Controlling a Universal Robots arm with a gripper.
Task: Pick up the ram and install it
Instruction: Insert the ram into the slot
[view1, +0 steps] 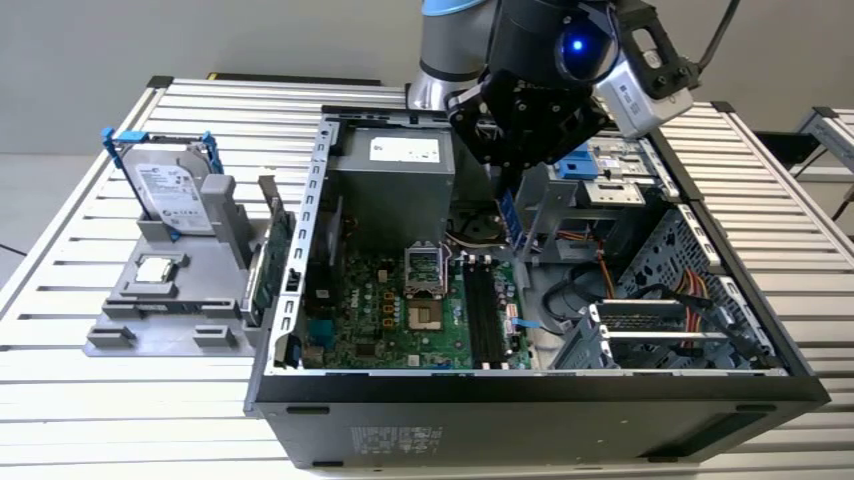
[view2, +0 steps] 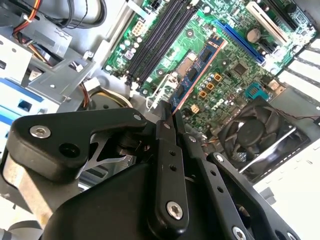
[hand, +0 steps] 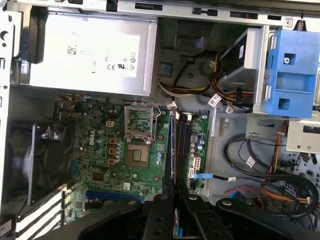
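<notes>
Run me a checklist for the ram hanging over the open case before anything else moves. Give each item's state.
1. Grip on the ram: ok. The gripper is shut on its upper end and the stick hangs downward.
2. Ram off the motherboard: ok. It is held above the board and is not yet seated.
3. Memory slots free: ok. They look empty in the first wrist view.
4. Ram runs along the slots' direction: ok in the first wrist view. Which slot it is over: cannot tell.
5. Slot latches open: cannot tell.
6. Blue cable off the slots: ok. It lies beside them.
</notes>
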